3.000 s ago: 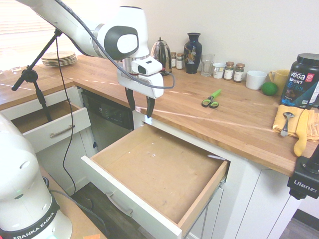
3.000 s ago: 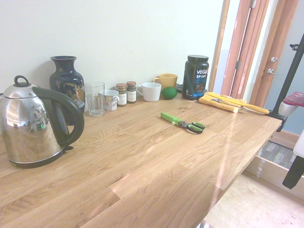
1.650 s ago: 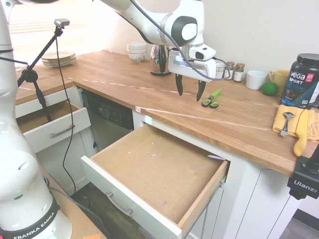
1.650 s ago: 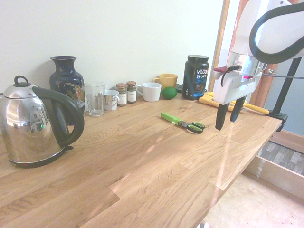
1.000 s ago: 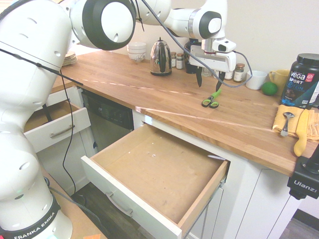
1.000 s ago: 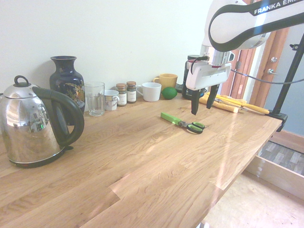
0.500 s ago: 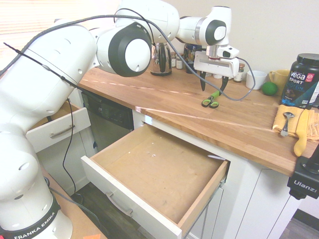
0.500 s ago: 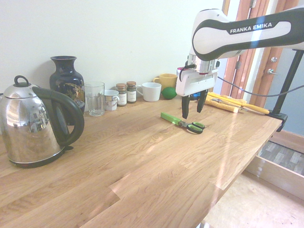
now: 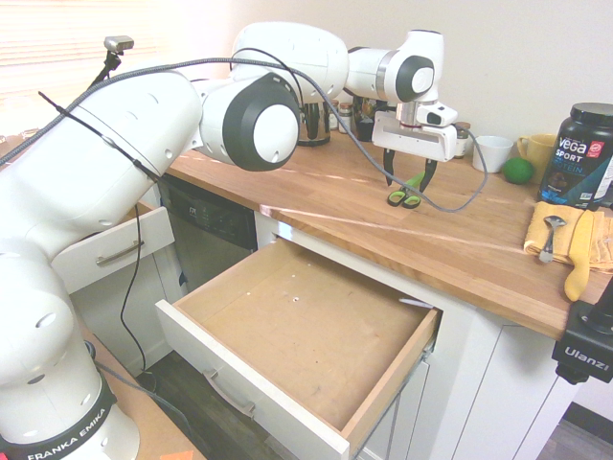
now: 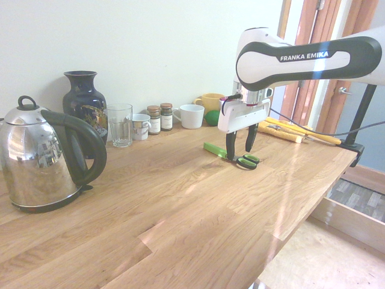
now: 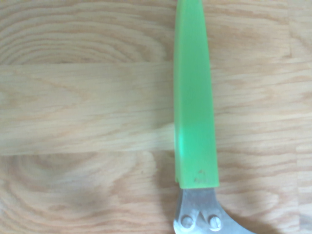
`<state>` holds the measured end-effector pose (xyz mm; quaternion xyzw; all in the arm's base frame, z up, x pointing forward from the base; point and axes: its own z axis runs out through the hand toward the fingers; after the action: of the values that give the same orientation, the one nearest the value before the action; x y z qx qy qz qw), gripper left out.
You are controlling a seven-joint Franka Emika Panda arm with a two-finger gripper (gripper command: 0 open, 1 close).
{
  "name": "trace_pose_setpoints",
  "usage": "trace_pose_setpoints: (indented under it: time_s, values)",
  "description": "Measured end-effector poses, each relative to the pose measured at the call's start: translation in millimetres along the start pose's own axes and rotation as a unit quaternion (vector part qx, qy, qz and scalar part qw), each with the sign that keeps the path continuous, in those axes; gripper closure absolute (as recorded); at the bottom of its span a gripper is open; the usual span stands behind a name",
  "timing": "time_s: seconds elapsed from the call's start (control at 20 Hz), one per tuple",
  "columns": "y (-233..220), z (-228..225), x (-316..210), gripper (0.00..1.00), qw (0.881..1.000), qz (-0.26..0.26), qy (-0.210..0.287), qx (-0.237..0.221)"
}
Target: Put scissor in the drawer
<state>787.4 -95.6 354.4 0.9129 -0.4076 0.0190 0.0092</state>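
Over the far stretch of the wooden tabletop, my claw points straight down, its two dark fingers spread wide with nothing between them. And there, right beneath it, is the scissor, flat on the wood: the fingers stand to either side of its middle, one by the sheathed blade, the other near the loop handles. From these angles I cannot tell whether a fingertip touches the wood or the scissor. Close up, the wrist view gives me a green blade cover running across the wood grain, and at its end the bare metal pivot with its rivets.

In the first exterior view my claw straddles the scissor, whose black and green handles point toward the tabletop's front edge.

Moving outward: behind my claw along the wall stand a white mug, a yellow mug and a green ball; further along, two spice jars, a drinking glass, a dark blue vase and a steel kettle. On the other side, a black supplement tub and a yellow cloth with a spoon on it.

Below the tabletop's edge, the drawer stands pulled wide open, its bare brown inside holding nothing. A smaller drawer is open too.
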Motion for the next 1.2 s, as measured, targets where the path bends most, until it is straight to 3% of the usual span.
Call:
trace_pose_setpoints:
  time_s: [0.8,0.85,1.2]
  values:
    - [-13,18,1,0.00,1.000,-0.006,0.007,0.013]
    - [-14,18,0,1.00,1.000,-0.007,0.007,0.013]
    - [-15,17,0,1.00,1.000,-0.006,0.007,0.014]
